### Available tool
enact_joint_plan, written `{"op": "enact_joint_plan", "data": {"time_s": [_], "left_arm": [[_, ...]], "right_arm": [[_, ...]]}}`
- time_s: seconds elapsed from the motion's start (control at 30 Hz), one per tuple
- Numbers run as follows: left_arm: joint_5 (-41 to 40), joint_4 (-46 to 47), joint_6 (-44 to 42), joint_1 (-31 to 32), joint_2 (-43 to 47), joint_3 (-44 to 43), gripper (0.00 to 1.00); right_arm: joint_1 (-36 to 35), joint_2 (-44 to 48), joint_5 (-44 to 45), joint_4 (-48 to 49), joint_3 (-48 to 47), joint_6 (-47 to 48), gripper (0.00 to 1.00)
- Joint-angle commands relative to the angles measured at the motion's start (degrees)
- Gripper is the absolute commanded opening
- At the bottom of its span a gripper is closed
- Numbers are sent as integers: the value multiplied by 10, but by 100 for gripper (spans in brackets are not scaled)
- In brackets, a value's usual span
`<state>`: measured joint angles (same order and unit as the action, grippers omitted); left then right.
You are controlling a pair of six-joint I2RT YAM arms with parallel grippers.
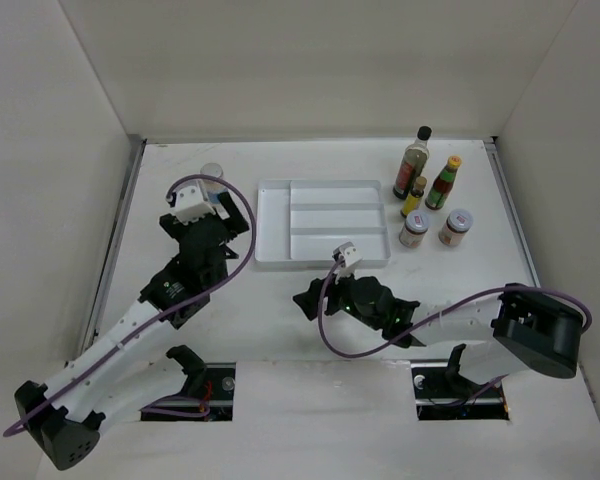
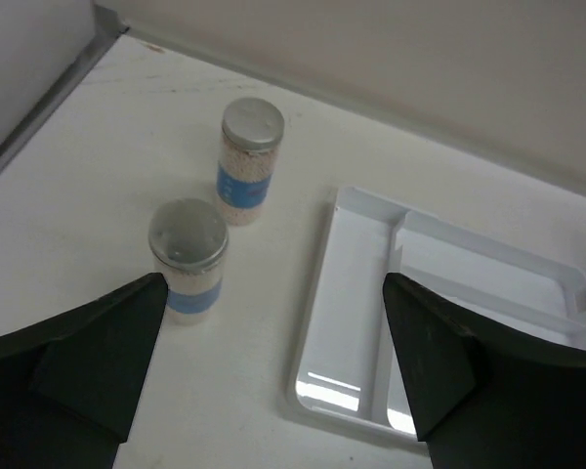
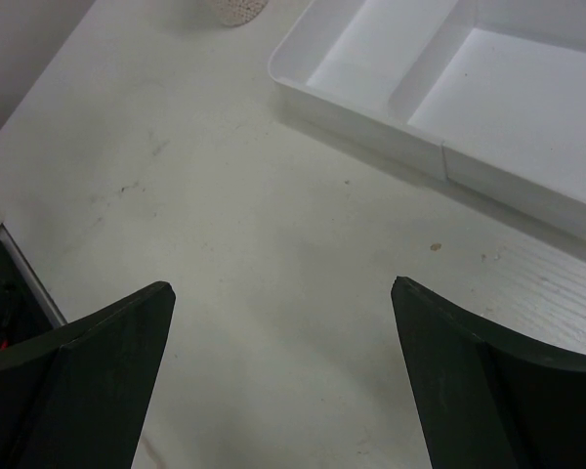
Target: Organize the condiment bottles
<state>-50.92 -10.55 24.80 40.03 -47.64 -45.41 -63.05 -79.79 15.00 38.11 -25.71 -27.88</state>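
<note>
While aimed at two grey-lidded, blue-labelled clear jars [image 2: 188, 259] near the far left corner, holds left gripper [image 2: 273, 293] wide to straddle the nearer, parks right gripper [image 3: 281, 288] wide and empty by the tray's near edge, well apart from five other small containers [image 1: 442, 186] grouped near the far right corner.

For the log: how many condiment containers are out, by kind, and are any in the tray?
Grey-lidded blue-labelled jars: 2
Short white-lidded jars: 2
Tall black-capped dark bottle: 1
Small yellow bottle: 1
Yellow-capped red-labelled bottle: 1
Total: 7, none in the white tray.
</note>
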Motion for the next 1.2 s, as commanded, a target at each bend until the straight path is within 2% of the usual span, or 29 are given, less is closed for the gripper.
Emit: {"op": "enact_joint_plan", "data": {"time_s": [0.0, 0.03, 0.07, 0.1, 0.13, 0.17, 0.23, 0.27, 0.3, 0.37, 0.43, 0.57, 0.9, 1.13, 1.17], "left_arm": [[-33, -4, -72, -22, 7, -32, 74], [-37, -4, -79, -28, 7, -32, 50], [-39, -4, -83, -40, 7, -32, 34], [-35, -10, -84, -56, 4, -32, 29], [-28, -20, -81, -72, -3, -35, 29], [-17, -32, -77, -89, -14, -39, 34], [4, -43, -70, -122, -39, -45, 55], [12, -43, -65, -135, -51, -45, 68], [24, -40, -62, -148, -65, -43, 78], [52, -34, -50, -172, -92, -43, 85], [84, -25, -41, -188, -124, -44, 89], [120, 2, -40, -201, -193, -56, 89], [95, 92, -41, -218, -272, -34, 84], [122, 118, -38, -234, -307, -28, 68], [121, 118, -36, -234, -305, -23, 62]], "right_arm": [[-3, 21, -19, 73, 13, -5, 100], [-3, 20, -32, 73, 13, -6, 98], [-3, 18, -47, 73, 11, -6, 80], [-3, 17, -55, 72, 9, -8, 55], [-3, 17, -57, 70, 9, -10, 32], [-3, 17, -55, 65, 8, -14, 23], [2, 19, -56, 61, 10, -17, 26], [5, 21, -56, 65, 13, -19, 34], [6, 22, -57, 68, 15, -21, 47], [6, 24, -59, 77, 17, -22, 73], [6, 20, -62, 80, 18, -21, 82], [6, 12, -68, 79, 14, -20, 86], [5, 14, -68, 79, 15, -19, 87], [6, 11, -68, 76, 13, -20, 87], [7, 10, -68, 75, 13, -20, 87]]}}
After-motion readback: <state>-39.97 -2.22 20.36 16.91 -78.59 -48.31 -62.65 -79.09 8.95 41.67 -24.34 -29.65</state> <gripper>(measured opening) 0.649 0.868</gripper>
